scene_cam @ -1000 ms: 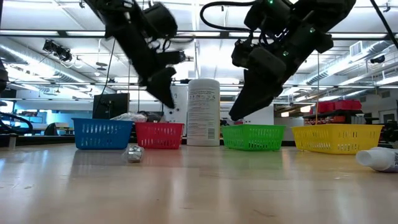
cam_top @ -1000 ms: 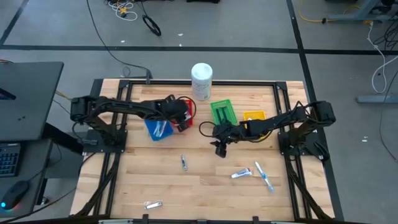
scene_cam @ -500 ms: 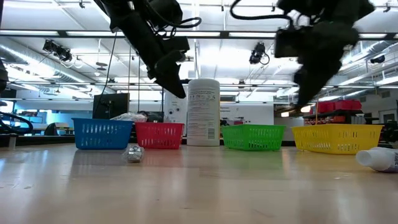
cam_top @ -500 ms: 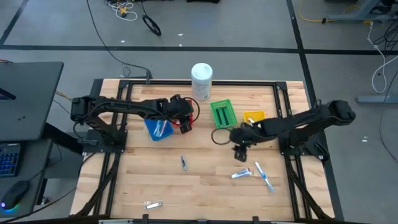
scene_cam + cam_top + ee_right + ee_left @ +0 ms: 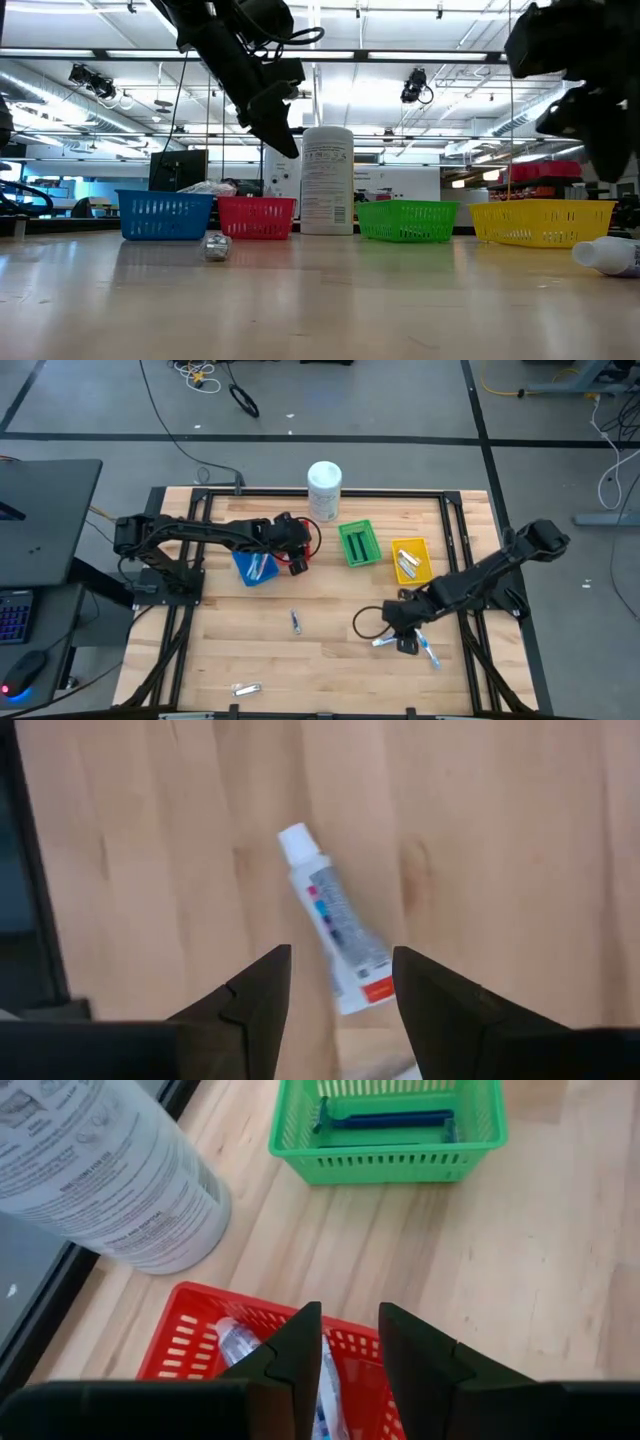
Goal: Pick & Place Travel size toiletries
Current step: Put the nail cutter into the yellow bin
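Observation:
A white toothpaste tube (image 5: 335, 932) with red and blue print lies flat on the wood, also seen in the high view (image 5: 386, 641) and the low view (image 5: 610, 256). My right gripper (image 5: 340, 988) (image 5: 405, 644) hovers open above it, a finger on either side of its crimped end, touching nothing. A blue-white toothbrush (image 5: 426, 644) lies beside the tube. My left gripper (image 5: 350, 1342) (image 5: 297, 565) hangs open over the red basket (image 5: 200, 1342), which holds a tube (image 5: 236, 1344). A silvery sachet (image 5: 296, 621) and another small item (image 5: 246, 688) lie on the table.
The blue basket (image 5: 255, 569), green basket (image 5: 358, 543) with a dark blue razor (image 5: 385, 1120), and yellow basket (image 5: 410, 560) stand along the far half. The white tub (image 5: 324, 490) stands at the far edge. Bare wood lies between the sachet and the tube.
My right gripper has swung from beside the green basket toward the near edge and the right, ending over the toothpaste tube. My left gripper has risen a little over the red basket, then held still.

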### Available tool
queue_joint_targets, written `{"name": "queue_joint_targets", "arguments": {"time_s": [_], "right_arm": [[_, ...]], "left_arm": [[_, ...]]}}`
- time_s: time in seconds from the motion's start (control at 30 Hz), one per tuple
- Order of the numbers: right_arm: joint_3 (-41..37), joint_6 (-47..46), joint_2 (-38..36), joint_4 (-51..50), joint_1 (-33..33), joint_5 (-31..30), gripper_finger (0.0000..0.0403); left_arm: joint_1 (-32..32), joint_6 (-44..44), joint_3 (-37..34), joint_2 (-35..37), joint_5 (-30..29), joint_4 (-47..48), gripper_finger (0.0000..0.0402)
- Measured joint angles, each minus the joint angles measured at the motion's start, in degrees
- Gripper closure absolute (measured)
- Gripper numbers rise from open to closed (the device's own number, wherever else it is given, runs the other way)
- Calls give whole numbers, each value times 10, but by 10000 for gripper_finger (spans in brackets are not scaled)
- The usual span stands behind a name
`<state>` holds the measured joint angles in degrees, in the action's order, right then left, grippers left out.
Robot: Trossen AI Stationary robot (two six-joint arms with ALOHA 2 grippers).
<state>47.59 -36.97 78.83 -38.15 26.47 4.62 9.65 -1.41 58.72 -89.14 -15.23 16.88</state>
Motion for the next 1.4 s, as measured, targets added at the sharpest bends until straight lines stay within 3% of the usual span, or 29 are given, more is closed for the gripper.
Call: {"name": "queue_joint_targets", "arguments": {"time_s": [0.3, 0.9, 1.0, 1.23, 1.4], "right_arm": [[0, -11, 20, 28, 53, -60, 218], [0, -36, 55, -36, 96, -43, 218], [0, -91, 55, -64, 97, -23, 218], [0, -317, 55, -131, 104, 7, 218], [0, -398, 55, -133, 125, 12, 218]], "left_arm": [[-12, 0, 0, 0, 39, 1, 290], [-68, 8, 0, 0, 40, 2, 290], [-69, 6, 0, 0, 39, 2, 290], [-69, 6, 0, 0, 39, 1, 290], [-69, 6, 0, 0, 39, 1, 290]]}}
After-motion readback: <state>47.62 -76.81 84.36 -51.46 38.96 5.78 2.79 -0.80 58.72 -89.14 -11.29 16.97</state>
